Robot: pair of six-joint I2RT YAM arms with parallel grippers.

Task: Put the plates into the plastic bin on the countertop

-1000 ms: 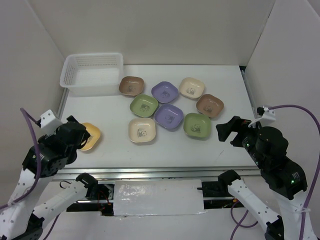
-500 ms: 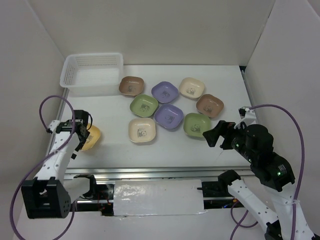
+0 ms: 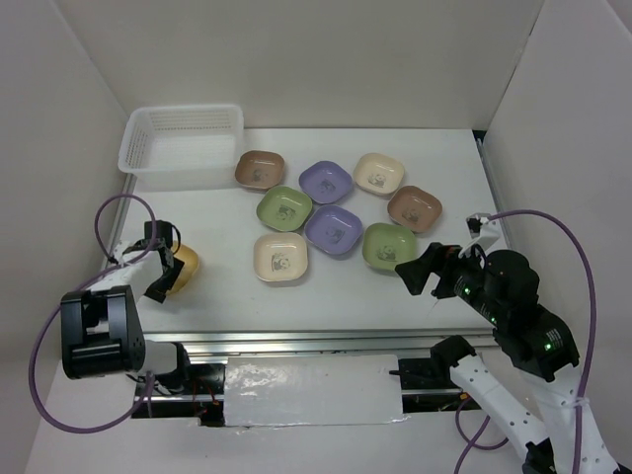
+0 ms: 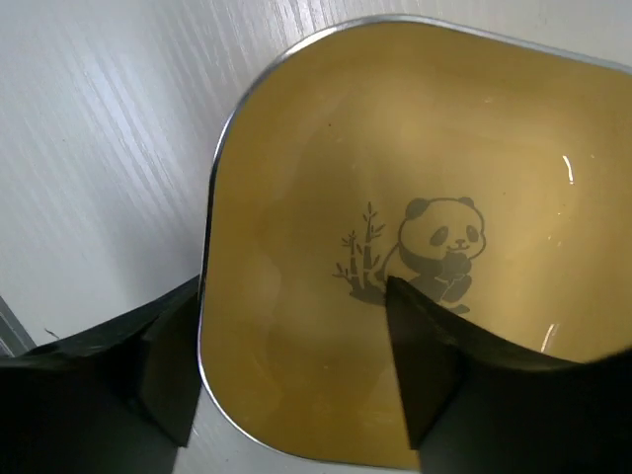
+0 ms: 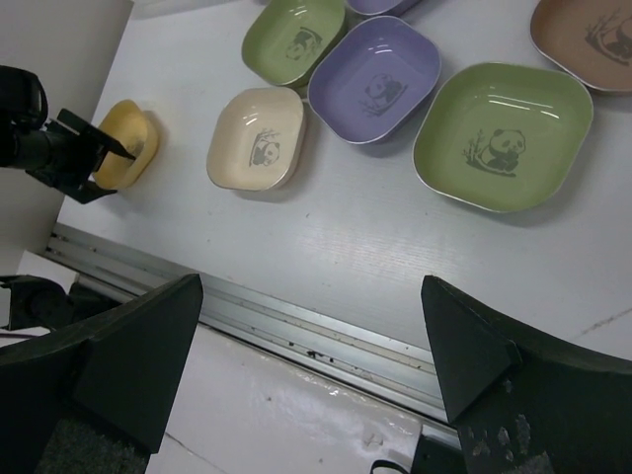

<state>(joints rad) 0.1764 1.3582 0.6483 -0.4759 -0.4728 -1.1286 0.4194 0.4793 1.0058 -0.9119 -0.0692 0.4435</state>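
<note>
Left gripper (image 4: 291, 296) was wide open over the orange plate (image 4: 395, 148), one finger outside the rim and one inside the dish, not squeezing it. That plate sat near the front-left edge of the table (image 3: 217, 212), well apart from the bin (image 3: 183, 148) at the back left. Right gripper (image 5: 311, 286) hung open and empty by the front edge, near a green plate (image 5: 504, 138).

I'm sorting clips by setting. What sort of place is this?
Probably a robot test bench, not a real kitchen: bare white partition walls box in a white countertop with a metal rail, and panda-print plates are set out near a plastic bin.
</note>
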